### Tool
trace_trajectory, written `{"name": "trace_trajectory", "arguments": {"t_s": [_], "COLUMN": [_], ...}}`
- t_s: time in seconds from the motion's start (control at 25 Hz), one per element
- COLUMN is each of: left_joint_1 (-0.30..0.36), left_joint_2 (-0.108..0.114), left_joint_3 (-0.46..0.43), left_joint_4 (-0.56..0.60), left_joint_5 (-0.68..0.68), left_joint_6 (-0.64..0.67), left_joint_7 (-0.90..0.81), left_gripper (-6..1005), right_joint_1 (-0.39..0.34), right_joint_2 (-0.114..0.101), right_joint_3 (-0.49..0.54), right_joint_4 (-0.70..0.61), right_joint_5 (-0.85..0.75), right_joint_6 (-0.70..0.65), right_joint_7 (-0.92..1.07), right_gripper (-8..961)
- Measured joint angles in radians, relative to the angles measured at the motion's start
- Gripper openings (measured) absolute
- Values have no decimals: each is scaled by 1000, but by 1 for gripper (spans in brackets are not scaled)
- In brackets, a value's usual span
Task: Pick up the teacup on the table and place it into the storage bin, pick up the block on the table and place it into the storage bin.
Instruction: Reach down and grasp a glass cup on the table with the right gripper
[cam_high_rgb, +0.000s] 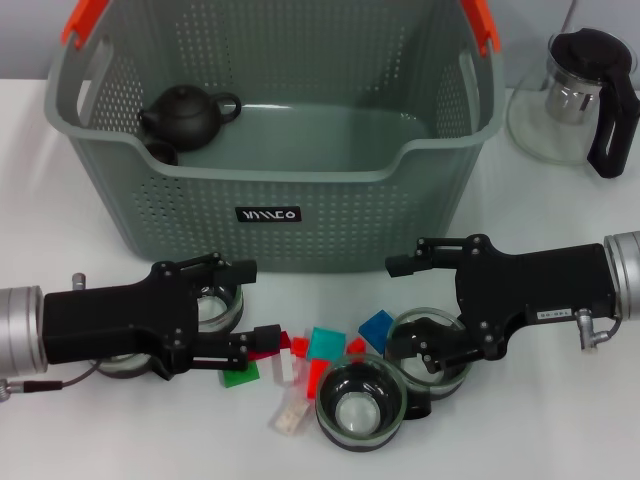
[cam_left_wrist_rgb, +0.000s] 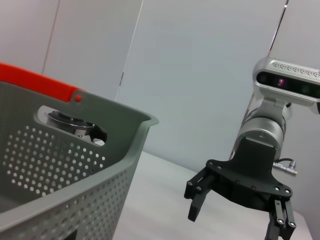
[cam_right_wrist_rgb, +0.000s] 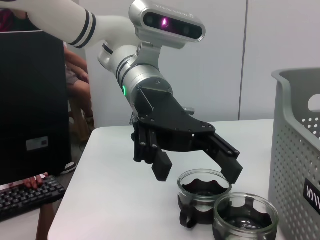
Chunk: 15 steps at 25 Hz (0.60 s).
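Glass cups and blocks sit packed together near your table's front edge, before the bin. Both grippers, left and right, are open and holding nothing. Closing could knock a neighbour cup away.

The head camera looks steeply down from close above the surface, with the bin filling the upper centre of the frame and both arms entering from the left and right sides. The left wrist camera sits low beside the bin, facing level across the surface toward the right hand at lower right. The right wrist camera faces back, showing the left hand at centre, cups below and the bin at the right edge.
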Motion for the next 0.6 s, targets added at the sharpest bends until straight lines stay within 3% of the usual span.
{"name": "trace_trajectory", "arguments": {"t_s": [0.6], "left_joint_1": [1], "left_joint_2": [0], "left_joint_3": [9], "left_joint_4": [0], "left_joint_5": [6], "left_joint_6": [2], "left_joint_7": [2], "left_gripper": [934], "right_joint_1": [-4], "right_joint_2": [-5], "right_joint_3": [-1], "right_joint_4": [-2], "right_joint_5": [-5], "right_joint_6": [-5], "right_joint_7": [0], "right_gripper": [912]}}
